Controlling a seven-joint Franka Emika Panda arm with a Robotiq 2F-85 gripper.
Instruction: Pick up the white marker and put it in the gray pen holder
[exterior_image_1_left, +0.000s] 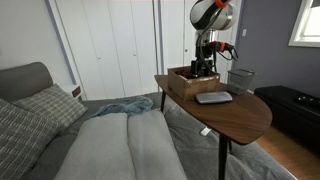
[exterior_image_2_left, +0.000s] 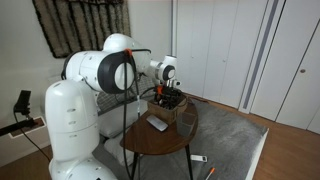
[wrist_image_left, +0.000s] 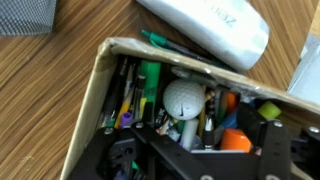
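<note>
Gray pen holder (wrist_image_left: 25, 15) well apart from gripper (wrist_image_left: 195, 150)

The black robot hand (exterior_image_1_left: 204, 70) hung over the low brown cardboard box (exterior_image_1_left: 183, 86) on the oval wooden bench (exterior_image_1_left: 245, 118). A flat grey slab (exterior_image_1_left: 213, 97) lay just beside the box, and a grey wire-mesh pen holder (exterior_image_1_left: 240, 78) stood near it.

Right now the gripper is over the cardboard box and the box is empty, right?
Not empty. The gripper is over the box, yes, but the wrist view shows the box stuffed with pens and a white ball.
</note>
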